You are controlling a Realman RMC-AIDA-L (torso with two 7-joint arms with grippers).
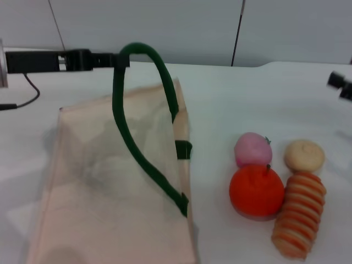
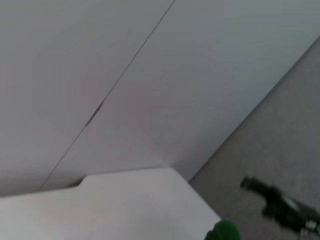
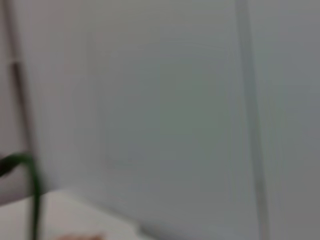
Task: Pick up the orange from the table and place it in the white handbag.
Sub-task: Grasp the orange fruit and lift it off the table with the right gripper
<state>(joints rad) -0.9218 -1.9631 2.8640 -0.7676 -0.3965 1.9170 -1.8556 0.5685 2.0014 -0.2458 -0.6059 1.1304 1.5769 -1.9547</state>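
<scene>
The orange [image 1: 256, 190], bright orange-red with a small dark stem, sits on the white table right of the bag. The white handbag [image 1: 110, 192], cream cloth, lies at the left with one dark green handle [image 1: 144, 104] pulled up into a tall loop. My left gripper [image 1: 118, 59] reaches in from the far left and is shut on the top of that handle, holding the bag's mouth raised. A bit of the handle shows in the left wrist view [image 2: 222, 231] and in the right wrist view [image 3: 31, 190]. My right gripper [image 1: 341, 85] is at the far right edge, well away from the orange.
A pink round fruit [image 1: 252, 148] touches the orange on its far side. A cream round piece [image 1: 304, 155] and an orange-and-cream striped roll [image 1: 300, 214] lie right of the orange. A black cable [image 1: 30, 91] lies at the far left. A grey wall stands behind the table.
</scene>
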